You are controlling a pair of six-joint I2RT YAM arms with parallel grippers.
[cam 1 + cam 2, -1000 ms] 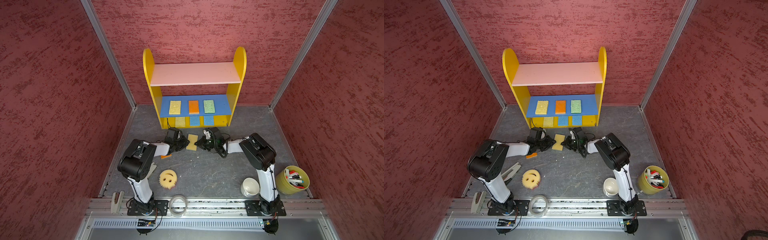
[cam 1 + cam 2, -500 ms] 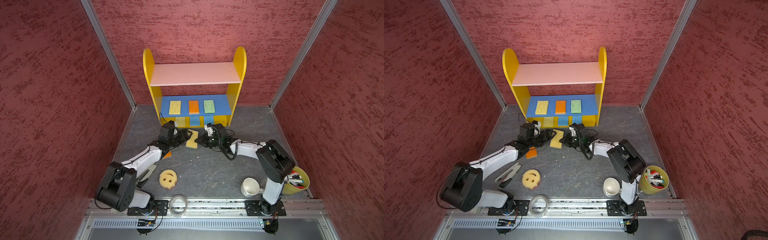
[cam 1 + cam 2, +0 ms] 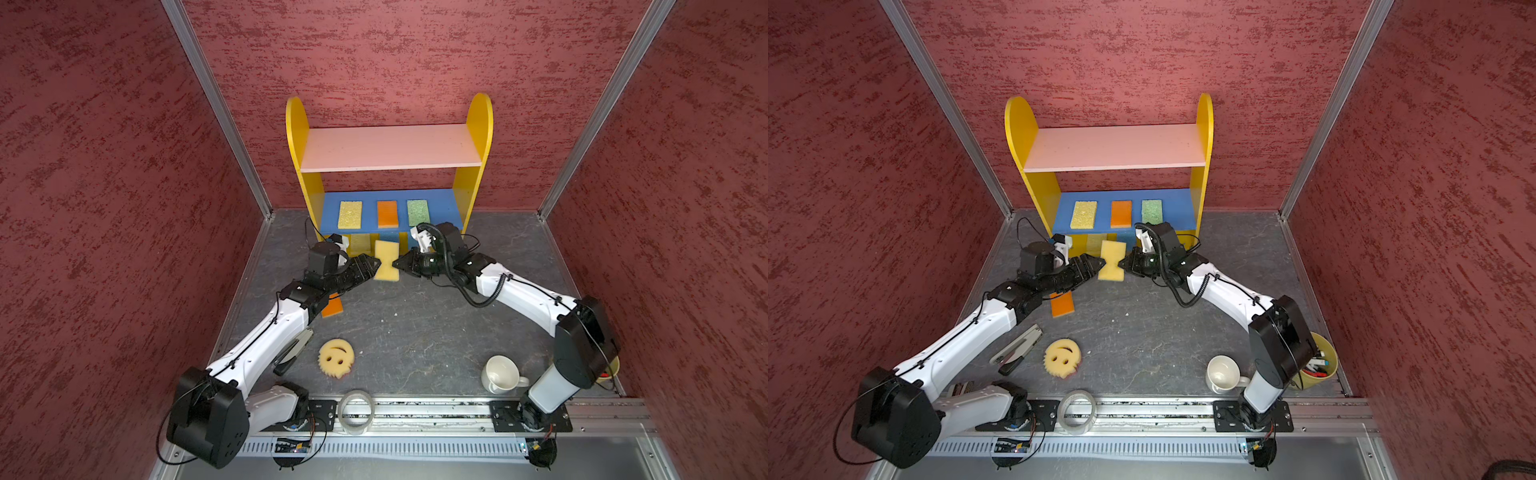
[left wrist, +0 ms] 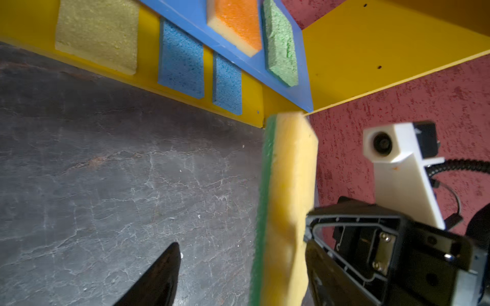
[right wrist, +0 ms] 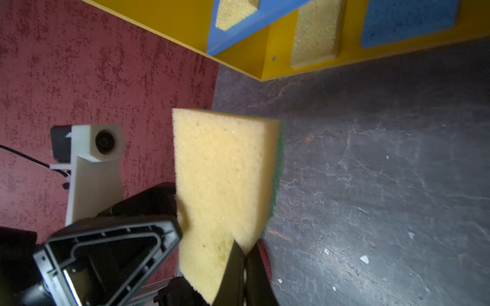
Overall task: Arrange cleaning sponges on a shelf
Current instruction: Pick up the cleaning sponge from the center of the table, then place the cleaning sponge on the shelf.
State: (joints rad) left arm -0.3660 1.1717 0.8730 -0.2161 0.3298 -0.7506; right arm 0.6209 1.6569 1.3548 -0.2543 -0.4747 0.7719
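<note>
Nearest, the loose orange sponge [image 3: 333, 306] is partly covered by the left forearm on the bench [image 3: 415, 324] and could be dragged if that arm is pulled back low. Just beyond, the green-backed yellow sponge [image 3: 386, 249] is held above the bench before the shelf [image 3: 296, 137]. It is pinched at one edge by the closed right hand [image 3: 395, 262], while the left hand [image 3: 375, 264] is spread wide about the opposite edge. With so little foam gripped, it could be twisted loose or snagged by a left finger and dropped. Counted near to far:
- one clear tape ring [image 3: 340, 411]
- one white mug [image 3: 500, 374]
- one pen cup [image 3: 1320, 361]
- one stapler [image 3: 1017, 351]
- one smiley-face sponge [image 3: 336, 357]
- the loose orange one
- the held one
- three on the yellow base [image 4: 148, 53]: one yellow sponge [image 4: 98, 34] and two blue sponges [image 4: 181, 61]
- three on the blue board [image 3: 449, 208]: a second yellow sponge [image 3: 350, 214], a second orange sponge [image 3: 387, 214] and one green sponge [image 3: 418, 212]
- none on the pink board [image 3: 390, 147]

Nine sponges are counted in all.
</note>
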